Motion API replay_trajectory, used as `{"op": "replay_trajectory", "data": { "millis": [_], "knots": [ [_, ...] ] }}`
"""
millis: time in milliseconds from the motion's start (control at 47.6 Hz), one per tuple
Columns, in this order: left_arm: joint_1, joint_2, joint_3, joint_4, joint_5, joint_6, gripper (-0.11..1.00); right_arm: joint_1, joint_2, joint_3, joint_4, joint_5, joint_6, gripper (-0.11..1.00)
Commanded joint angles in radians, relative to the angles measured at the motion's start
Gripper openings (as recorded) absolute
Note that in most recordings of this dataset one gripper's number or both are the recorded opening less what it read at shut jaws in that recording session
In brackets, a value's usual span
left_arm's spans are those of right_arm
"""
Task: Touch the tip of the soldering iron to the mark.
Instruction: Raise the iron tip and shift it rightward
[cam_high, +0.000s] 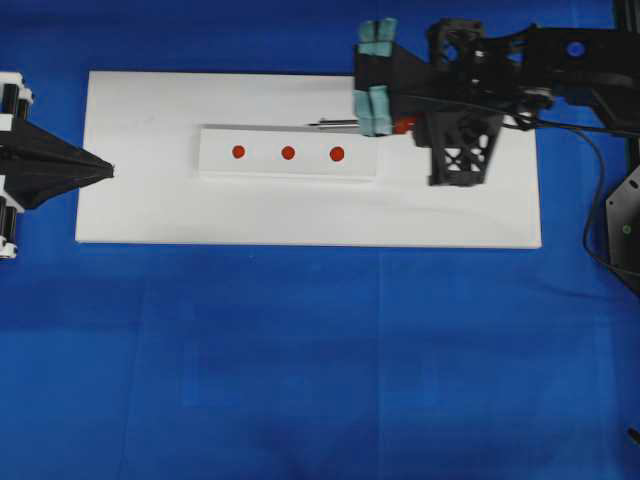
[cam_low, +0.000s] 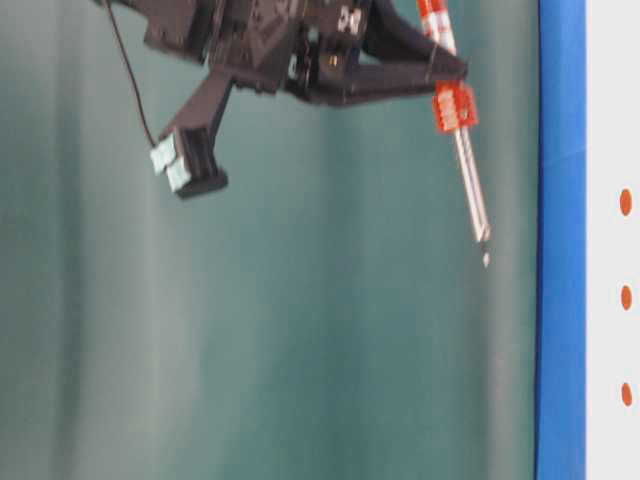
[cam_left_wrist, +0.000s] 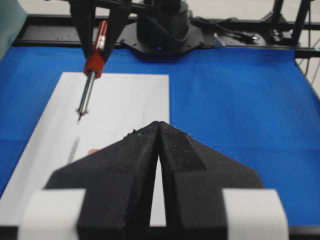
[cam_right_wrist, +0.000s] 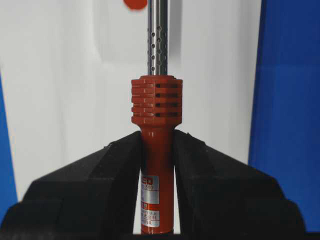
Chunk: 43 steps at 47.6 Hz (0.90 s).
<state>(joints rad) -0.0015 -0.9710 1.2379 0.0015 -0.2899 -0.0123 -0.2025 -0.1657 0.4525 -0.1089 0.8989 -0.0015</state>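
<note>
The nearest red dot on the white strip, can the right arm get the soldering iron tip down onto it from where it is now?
Probably yes. The right gripper holds the orange-red soldering iron with its thin metal tip hanging in the air above the white board. Nothing lies between it and the nearest red dot.

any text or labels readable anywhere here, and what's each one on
Soldering iron handle sticker, right wrist view: red and white printed lines, too small and partly hidden by the right gripper to read with confidence.
Three red marks on the white strip: plain dots, no text.
White board and blue cloth: no writing visible.
Left gripper: no label visible.
</note>
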Motion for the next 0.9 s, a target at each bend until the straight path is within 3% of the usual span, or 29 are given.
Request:
{"op": "replay_trajectory", "data": {
  "millis": [0, 315, 883],
  "knots": [
    [0.000, 0.003, -0.009, 0.002, -0.005, -0.002, 0.00, -0.006, -0.055, 0.017, -0.002, -0.003, 0.006, 0.06],
    [-0.002, 0.003, -0.008, 0.002, -0.005, -0.002, 0.00, -0.008, -0.166, 0.127, -0.002, -0.003, 0.015, 0.06],
    [0.000, 0.002, -0.009, 0.002, -0.005, -0.002, 0.00, -0.008, -0.138, 0.115, -0.002, -0.008, 0.014, 0.06]
  ]
}}
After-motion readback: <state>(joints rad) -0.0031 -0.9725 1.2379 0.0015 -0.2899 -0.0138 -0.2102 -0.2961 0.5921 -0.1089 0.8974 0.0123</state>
